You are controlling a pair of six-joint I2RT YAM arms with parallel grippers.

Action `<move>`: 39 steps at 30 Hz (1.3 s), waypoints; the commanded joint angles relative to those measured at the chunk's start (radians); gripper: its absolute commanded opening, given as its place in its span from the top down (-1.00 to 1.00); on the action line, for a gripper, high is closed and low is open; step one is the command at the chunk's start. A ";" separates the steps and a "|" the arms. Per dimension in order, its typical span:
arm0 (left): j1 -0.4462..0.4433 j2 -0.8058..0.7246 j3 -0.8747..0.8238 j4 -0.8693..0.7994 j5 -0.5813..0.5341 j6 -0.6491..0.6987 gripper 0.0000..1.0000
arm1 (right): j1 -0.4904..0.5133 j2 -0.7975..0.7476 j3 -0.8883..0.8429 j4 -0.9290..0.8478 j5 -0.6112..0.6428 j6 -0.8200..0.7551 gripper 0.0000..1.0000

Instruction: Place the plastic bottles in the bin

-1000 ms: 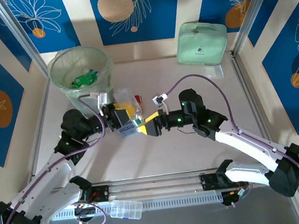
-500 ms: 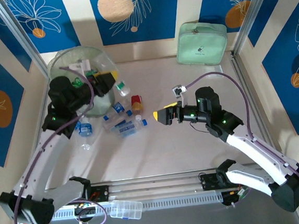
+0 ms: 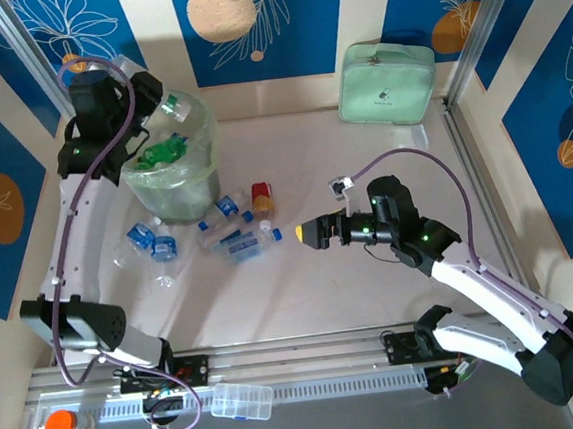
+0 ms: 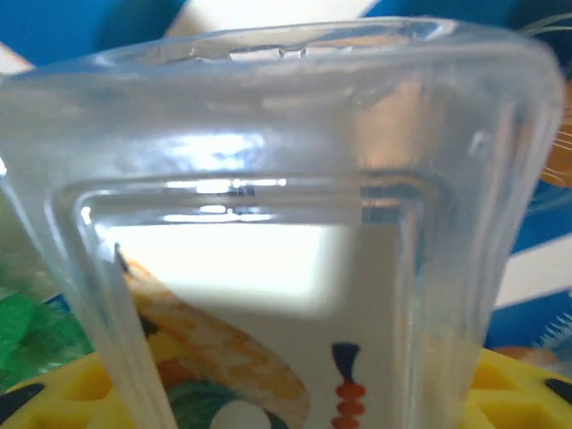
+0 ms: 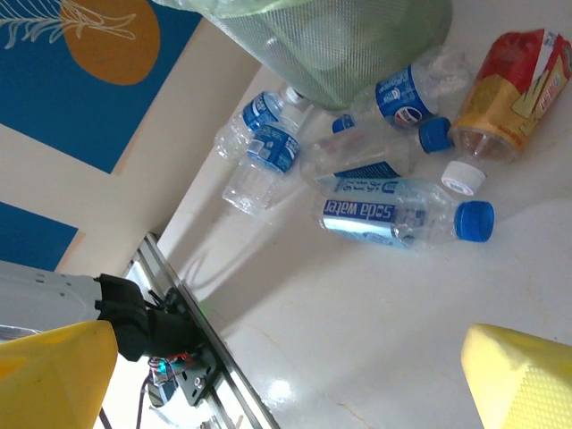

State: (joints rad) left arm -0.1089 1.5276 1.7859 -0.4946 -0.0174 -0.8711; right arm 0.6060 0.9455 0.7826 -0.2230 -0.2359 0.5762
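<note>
My left gripper (image 3: 154, 98) is raised above the bin's far rim, shut on a clear plastic bottle (image 3: 175, 109). That bottle (image 4: 286, 223) sits close against the left wrist camera, with the yellow fingers (image 4: 523, 393) at its sides. The bin (image 3: 166, 155) holds green bottles. Several bottles lie on the table beside it: blue-labelled clear ones (image 3: 153, 241) (image 3: 241, 244) and an orange-brown one (image 3: 262, 197). My right gripper (image 3: 308, 234) hovers open to their right. In the right wrist view the soda-water bottle (image 5: 402, 219), orange-brown bottle (image 5: 505, 98) and bin (image 5: 331, 36) lie ahead of the gripper (image 5: 286, 375).
A mint-green zip pouch (image 3: 387, 83) stands at the back right, with a small clear box (image 3: 412, 138) in front of it. A flat clear lidded box (image 3: 241, 401) rests on the front rail. Metal frame posts border both sides.
My left arm has swung from the table's middle up and back over the bin, carrying the clear bottle. The right gripper drew back to the right, still open.
</note>
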 commanded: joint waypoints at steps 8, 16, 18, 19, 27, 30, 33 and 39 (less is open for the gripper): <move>0.077 0.118 -0.073 -0.052 0.052 -0.193 1.00 | 0.021 -0.008 0.015 -0.037 0.061 -0.012 -0.98; 0.095 0.263 -0.028 -0.032 0.144 -0.139 0.65 | 0.036 -0.004 0.019 -0.045 0.071 -0.019 -0.98; 0.097 0.286 -0.020 -0.035 0.176 -0.136 0.28 | 0.038 0.000 0.026 -0.054 0.079 -0.025 -0.98; 0.097 0.292 -0.020 -0.037 0.187 -0.138 0.08 | 0.038 -0.001 0.030 -0.059 0.083 -0.028 -0.98; 0.100 0.285 0.017 -0.105 0.192 -0.109 -0.61 | 0.050 0.015 0.040 -0.065 0.099 -0.038 -0.98; 0.100 0.261 0.047 -0.129 0.177 -0.084 -0.77 | 0.058 0.017 0.046 -0.065 0.107 -0.039 -0.98; 0.101 0.230 0.064 -0.137 0.176 -0.083 -0.79 | 0.064 0.019 0.053 -0.066 0.115 -0.045 -0.98; 0.103 0.153 0.065 -0.138 0.207 -0.090 -0.79 | 0.069 0.013 0.070 -0.082 0.126 -0.057 -0.98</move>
State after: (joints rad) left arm -0.0212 1.7496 1.8111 -0.6147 0.1608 -0.9817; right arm 0.6678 0.9653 0.8185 -0.2855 -0.1265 0.5449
